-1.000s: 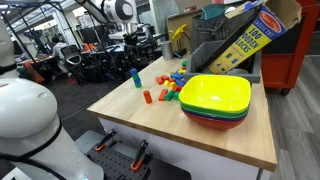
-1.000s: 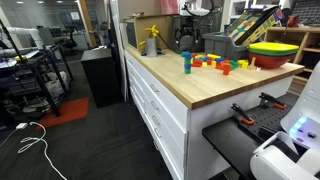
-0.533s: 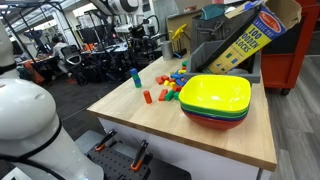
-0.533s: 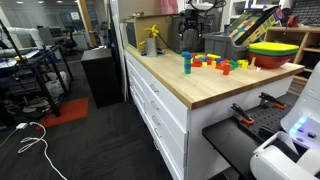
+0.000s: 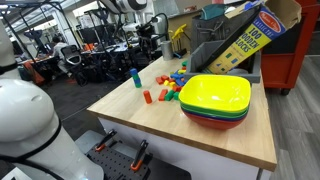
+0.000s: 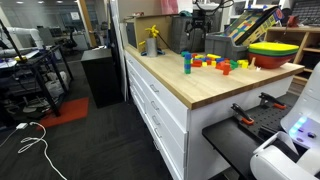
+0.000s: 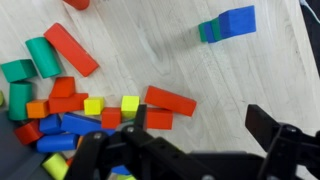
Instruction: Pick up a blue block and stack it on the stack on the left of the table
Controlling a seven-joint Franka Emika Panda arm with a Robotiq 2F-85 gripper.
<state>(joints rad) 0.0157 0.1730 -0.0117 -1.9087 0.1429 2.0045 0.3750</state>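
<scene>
The stack (image 5: 135,77) is a narrow column of alternating green and blue blocks with a blue top, standing alone on the light wood table (image 5: 200,135). It shows in both exterior views (image 6: 186,62) and from above in the wrist view (image 7: 228,24). Blue blocks (image 7: 78,123) lie in a loose pile of red, orange, yellow and green blocks (image 5: 170,87) (image 6: 215,63). My gripper (image 7: 200,125) is open and empty, high above the table between the pile and the stack. It hangs near the top of both exterior views (image 5: 152,28) (image 6: 203,20).
Stacked yellow, green and red bowls (image 5: 215,100) (image 6: 275,52) stand beside the pile. A block box (image 5: 245,40) leans at the back. A yellow object (image 6: 152,40) stands at the far table end. Loose red blocks (image 7: 170,100) lie under the gripper.
The arm has moved sideways above the table, from over the stack side toward the block pile. The gripper stays open and empty. No block has moved.
</scene>
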